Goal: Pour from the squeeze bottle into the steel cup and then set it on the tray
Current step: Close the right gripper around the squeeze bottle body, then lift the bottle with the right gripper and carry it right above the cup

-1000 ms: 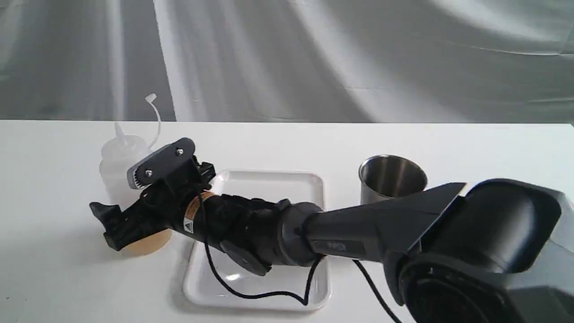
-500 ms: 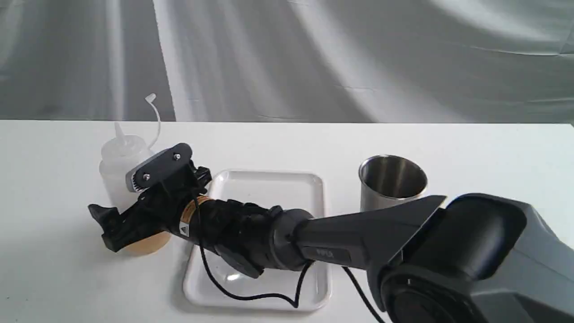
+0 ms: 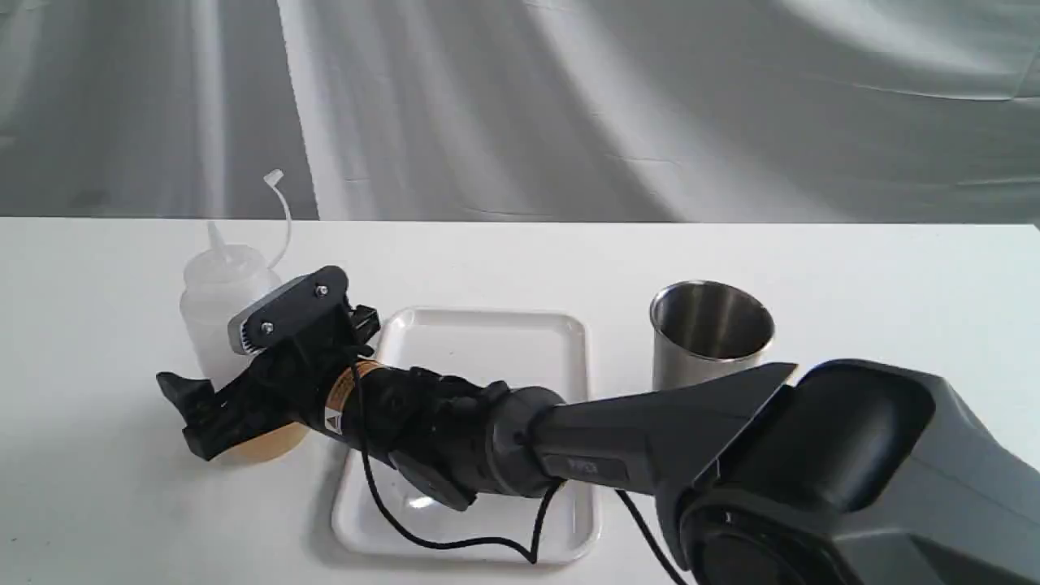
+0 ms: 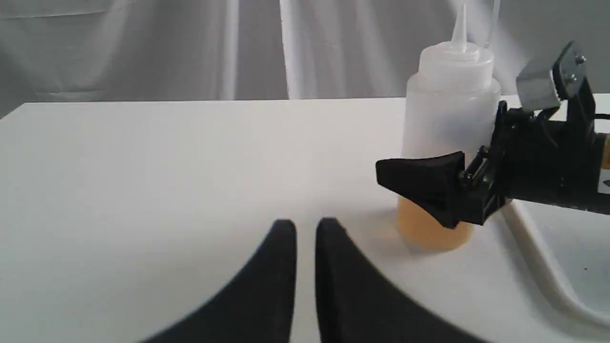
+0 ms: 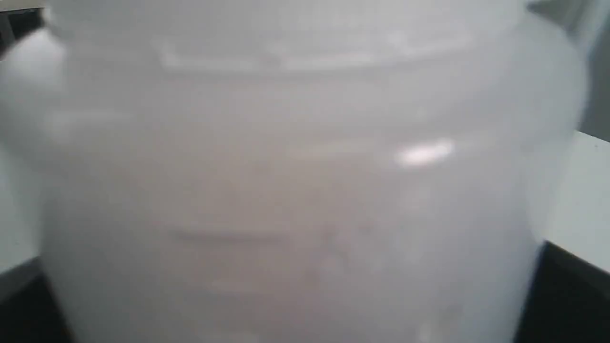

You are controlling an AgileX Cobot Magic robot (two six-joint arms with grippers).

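The squeeze bottle (image 3: 215, 305) is frosted translucent plastic; the steel cup (image 3: 678, 361) is brushed metal, shinier inside; the tray (image 3: 487, 341) is glossy plastic; the tabletop (image 3: 97, 487) looks smooth, matt.

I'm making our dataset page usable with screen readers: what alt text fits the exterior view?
The right claw, reaching across a white tray, straddles an upright squeeze bottle holding a little amber liquid. A steel cup stands right of the tray on the white table.
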